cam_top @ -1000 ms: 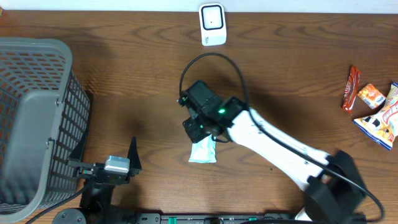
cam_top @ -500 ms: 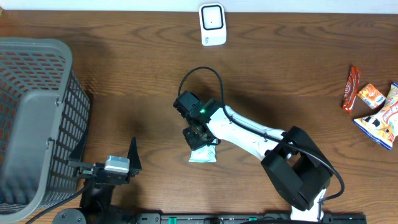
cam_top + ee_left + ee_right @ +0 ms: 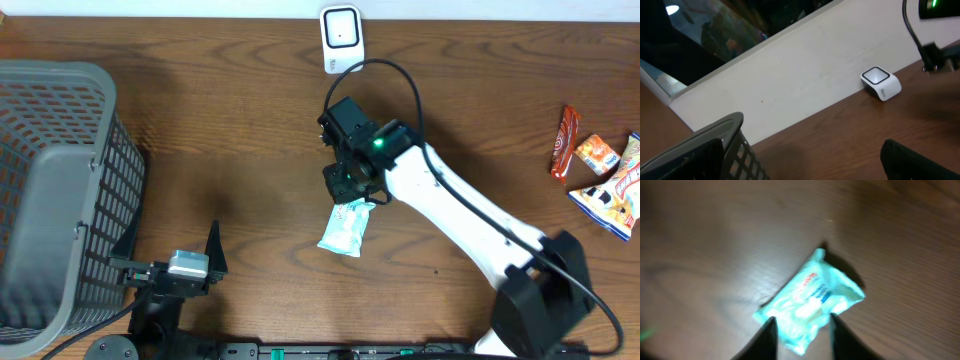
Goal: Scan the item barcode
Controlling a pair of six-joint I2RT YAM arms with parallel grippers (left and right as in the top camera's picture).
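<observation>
The item, a pale turquoise packet (image 3: 345, 228), lies flat and slanted on the wooden table (image 3: 220, 140). My right gripper (image 3: 352, 186) hovers just above its upper end. In the right wrist view the two dark fingertips stand apart over the packet (image 3: 810, 297), which casts a shadow on the table; the right gripper (image 3: 801, 325) is open with nothing pinched. The white barcode scanner (image 3: 341, 40) stands at the table's far edge, also seen in the left wrist view as the scanner (image 3: 881, 83). My left gripper (image 3: 172, 245) rests at the near left, wide open and empty.
A grey mesh basket (image 3: 60, 190) fills the left side, close to the left gripper; the basket's rim (image 3: 715, 140) shows in the left wrist view. Several snack packets (image 3: 600, 175) lie at the right edge. A black cable loops above the right wrist.
The right gripper was shut over the packet; it has moved up and right, the packet shifted and turned with it, and the fingers have now parted. The left arm has not moved.
</observation>
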